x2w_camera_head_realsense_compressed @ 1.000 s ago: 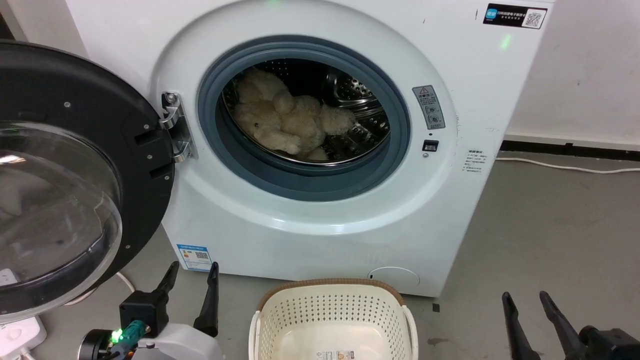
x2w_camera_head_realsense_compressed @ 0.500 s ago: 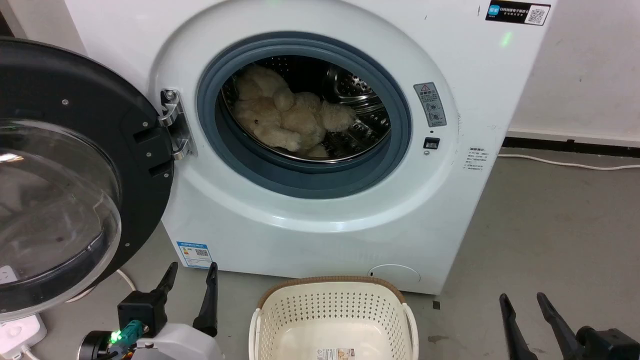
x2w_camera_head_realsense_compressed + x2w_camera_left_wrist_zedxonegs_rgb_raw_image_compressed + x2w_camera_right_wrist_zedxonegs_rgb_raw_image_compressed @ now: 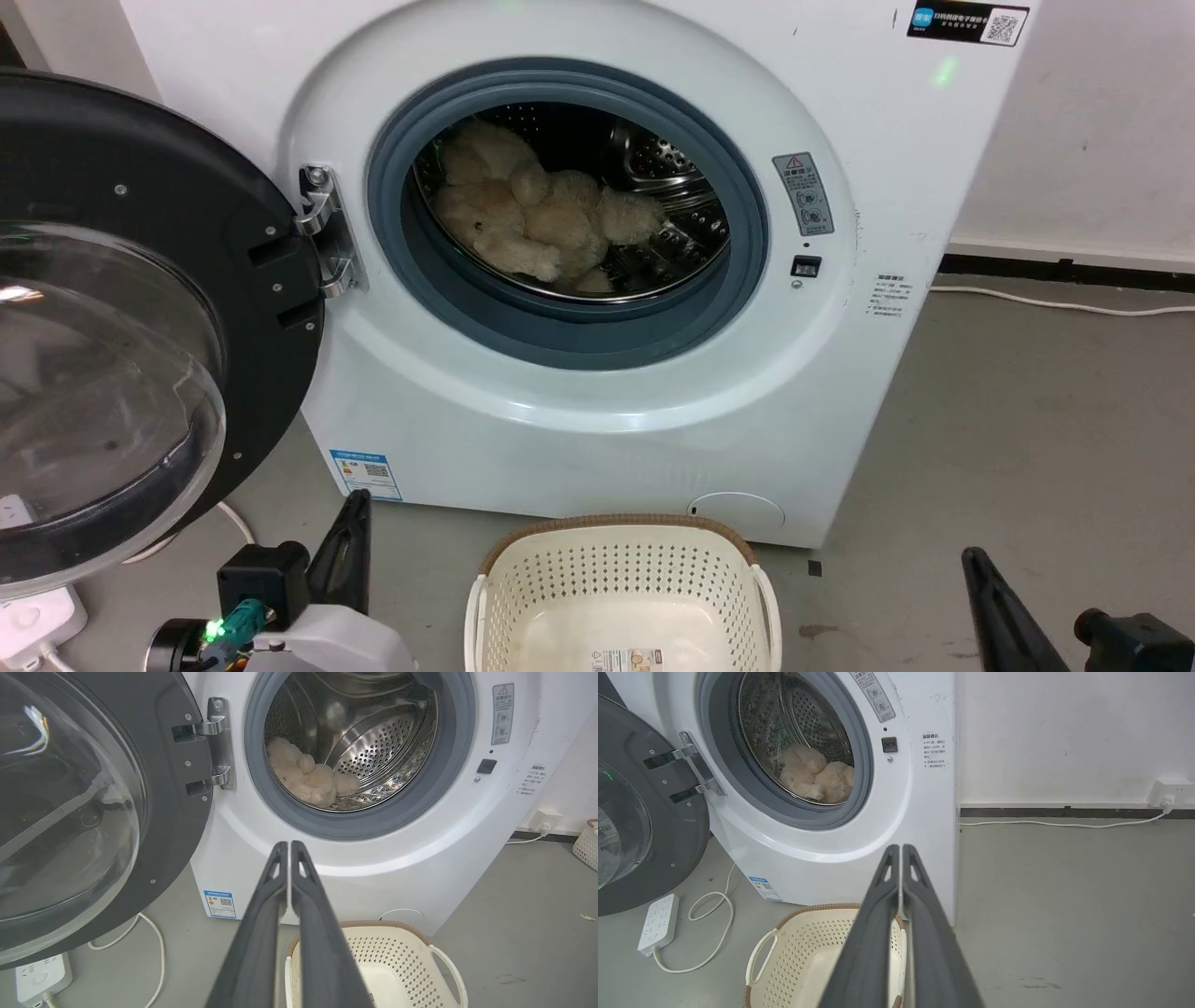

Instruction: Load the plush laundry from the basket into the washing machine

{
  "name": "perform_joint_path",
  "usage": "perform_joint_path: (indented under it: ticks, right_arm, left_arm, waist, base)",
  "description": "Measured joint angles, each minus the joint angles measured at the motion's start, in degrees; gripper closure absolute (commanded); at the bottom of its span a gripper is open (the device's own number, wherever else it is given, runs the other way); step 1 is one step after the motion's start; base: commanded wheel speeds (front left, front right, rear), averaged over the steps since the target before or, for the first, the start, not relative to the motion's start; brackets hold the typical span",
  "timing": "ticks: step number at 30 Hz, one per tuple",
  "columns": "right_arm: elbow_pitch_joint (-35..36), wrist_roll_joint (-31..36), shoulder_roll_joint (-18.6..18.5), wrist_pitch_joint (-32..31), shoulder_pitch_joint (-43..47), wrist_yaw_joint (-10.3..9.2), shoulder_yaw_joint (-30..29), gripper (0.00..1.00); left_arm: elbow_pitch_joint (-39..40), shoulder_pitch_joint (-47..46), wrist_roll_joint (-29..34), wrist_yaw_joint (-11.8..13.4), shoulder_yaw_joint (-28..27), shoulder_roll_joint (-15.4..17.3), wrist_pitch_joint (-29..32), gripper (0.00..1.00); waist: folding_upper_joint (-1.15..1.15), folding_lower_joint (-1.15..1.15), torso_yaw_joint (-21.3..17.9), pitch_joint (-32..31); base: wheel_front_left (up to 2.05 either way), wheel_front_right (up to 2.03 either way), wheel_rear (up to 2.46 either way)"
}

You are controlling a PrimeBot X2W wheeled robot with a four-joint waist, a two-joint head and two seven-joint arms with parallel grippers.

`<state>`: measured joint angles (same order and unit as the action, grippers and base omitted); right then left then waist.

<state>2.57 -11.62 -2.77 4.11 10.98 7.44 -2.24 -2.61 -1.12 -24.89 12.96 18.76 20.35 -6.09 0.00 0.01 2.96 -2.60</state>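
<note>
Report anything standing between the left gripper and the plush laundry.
Nothing visible does. The plush laundry lies inside the washing machine, whose door is swung wide aside. The left gripper faces the open porthole.

In the head view the bottom edge cuts off the near part of the basket (image 3: 621, 569) and most of its paper label (image 3: 627, 663), and the left edge cuts off the door (image 3: 140, 168). The print on the warning sticker (image 3: 803, 194) at the upper right is too small to read, as is the black label (image 3: 966, 23) by the top edge.
</note>
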Motion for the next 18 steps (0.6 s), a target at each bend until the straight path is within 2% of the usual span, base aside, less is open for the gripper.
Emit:
perform_joint_path:
  ticks: [18]
  right_arm:
    - [-0.2, 1.1, 0.0, -0.5, -0.8, 0.00, 0.2, 1.00]
  left_arm:
    - [0.2, 0.0, 3.1, -1.6, -2.4, -2.2, 0.6, 1.00]
  waist:
    - [0.00, 0.00, -0.4, 0.4]
  base:
    - [0.00, 0.00, 0.00]
